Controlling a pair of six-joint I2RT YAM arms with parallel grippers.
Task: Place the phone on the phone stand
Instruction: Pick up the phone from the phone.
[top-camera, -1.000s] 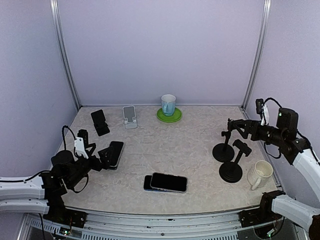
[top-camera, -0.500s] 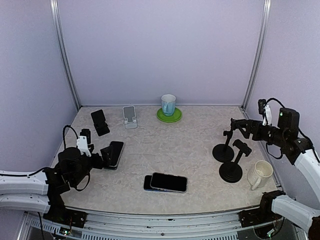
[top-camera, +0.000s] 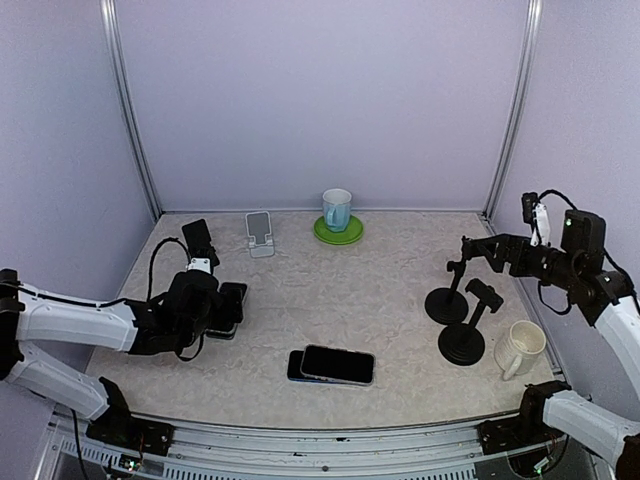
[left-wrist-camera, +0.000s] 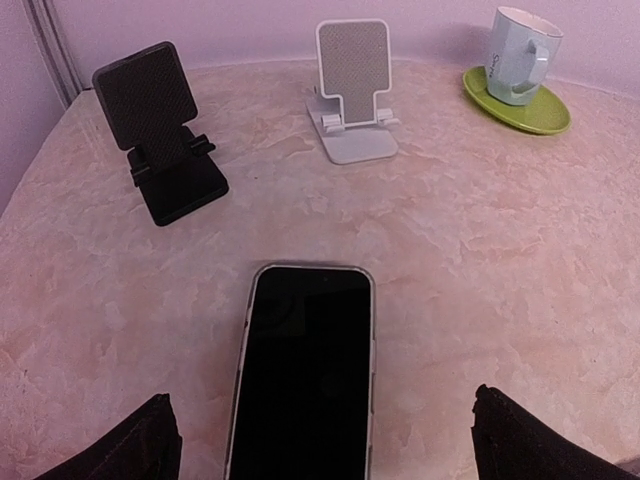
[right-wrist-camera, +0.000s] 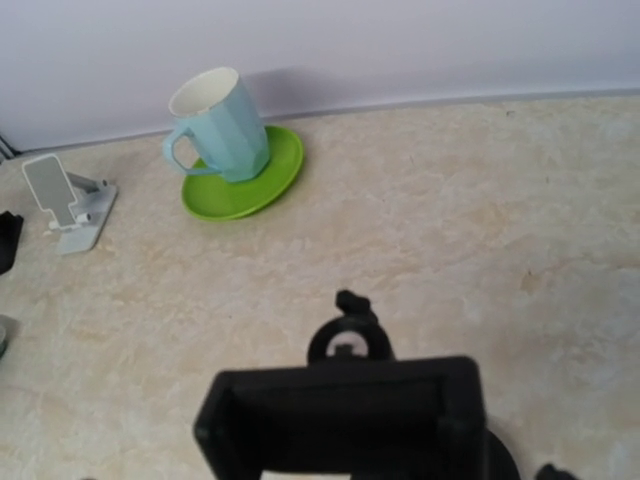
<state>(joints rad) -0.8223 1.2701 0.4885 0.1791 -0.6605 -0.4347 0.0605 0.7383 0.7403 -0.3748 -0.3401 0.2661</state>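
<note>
A black phone (left-wrist-camera: 305, 375) lies flat on the table at the left; it also shows in the top view (top-camera: 231, 303). My left gripper (left-wrist-camera: 330, 455) is open, one finger on each side of the phone's near end, low over the table, not touching it; in the top view the left gripper (top-camera: 218, 312) reaches over the phone. A black folding phone stand (left-wrist-camera: 160, 140) and a white one (left-wrist-camera: 352, 95) stand beyond the phone. My right gripper (top-camera: 472, 250) hovers just above a black pedestal stand (top-camera: 447, 297); its clamp head (right-wrist-camera: 345, 415) fills the bottom of the right wrist view and its fingers are hidden.
Two stacked phones (top-camera: 334, 365) lie at the table's front middle. A second black pedestal stand (top-camera: 464, 340) and a white mug (top-camera: 522, 347) stand at the right. A light blue cup (top-camera: 337, 209) sits on a green saucer (top-camera: 350, 235) at the back.
My left arm has stretched forward and right, bringing its open gripper over the near end of the left phone. My right gripper has drifted slightly to the right.
</note>
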